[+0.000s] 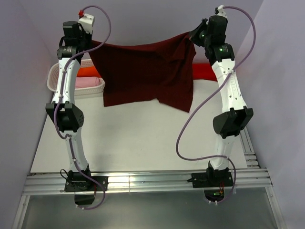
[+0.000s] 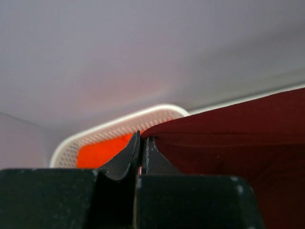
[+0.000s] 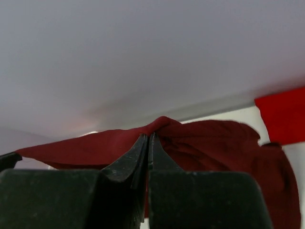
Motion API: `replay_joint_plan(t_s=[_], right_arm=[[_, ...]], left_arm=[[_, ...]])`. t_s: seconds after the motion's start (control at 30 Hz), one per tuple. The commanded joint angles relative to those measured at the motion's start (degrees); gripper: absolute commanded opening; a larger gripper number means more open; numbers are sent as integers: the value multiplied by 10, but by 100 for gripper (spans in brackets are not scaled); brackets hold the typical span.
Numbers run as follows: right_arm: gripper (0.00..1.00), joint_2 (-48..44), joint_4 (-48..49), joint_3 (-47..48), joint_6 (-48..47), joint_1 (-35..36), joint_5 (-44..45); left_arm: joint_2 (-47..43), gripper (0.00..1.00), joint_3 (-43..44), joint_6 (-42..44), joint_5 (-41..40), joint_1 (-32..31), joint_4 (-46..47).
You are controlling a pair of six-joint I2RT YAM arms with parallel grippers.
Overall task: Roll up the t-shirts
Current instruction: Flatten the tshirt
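Stretches the maroon t-shirt (image 1: 143,71) above the table (image 1: 143,140), pinching its upper edge tight in left gripper (image 2: 141,143) and right gripper (image 3: 148,141).

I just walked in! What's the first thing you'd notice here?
The big dark maroon t-shirt, hanging like a curtain over the far part of the table. The left gripper and right gripper each pinch a top corner, shut on the cloth. At far left sits a white basket holding an orange shirt and a pink shirt.
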Motion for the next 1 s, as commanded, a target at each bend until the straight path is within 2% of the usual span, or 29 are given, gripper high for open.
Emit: replay_joint_plan(t_s=[0.0, 0.1, 0.2, 0.3, 0.37, 0.5, 0.63, 0.73, 0.83, 0.97], right_arm=[[0, -87, 125, -42, -18, -13, 4], [0, -106, 124, -72, -24, -22, 8], [0, -131, 151, -120, -14, -28, 2], [0, -122, 136, -83, -13, -44, -15], [0, -113, 128, -55, -19, -47, -15], [0, -104, 158, -23, -25, -48, -13], [0, -62, 147, 49, -23, -48, -12], [0, -63, 196, 18, -20, -50, -15], [0, -56, 234, 7, -25, -49, -14], [0, -20, 293, 15, -18, -49, -5]], left_arm=[[-57, 0, 33, -12, 9, 13, 61], [-85, 0, -24, 2, 6, 29, 73], [-81, 0, -13, -5, 17, 43, 50], [-58, 0, 32, -5, 12, 52, 33], [-60, 0, 29, -6, 10, 55, 39], [-87, 0, -25, -21, 13, 56, 110], [-43, 0, 35, -48, 15, 57, 118], [-58, 0, -18, -66, 22, 63, 190], [-56, 0, -36, -89, 20, 65, 261], [-19, 0, 5, -126, 15, 69, 327]])
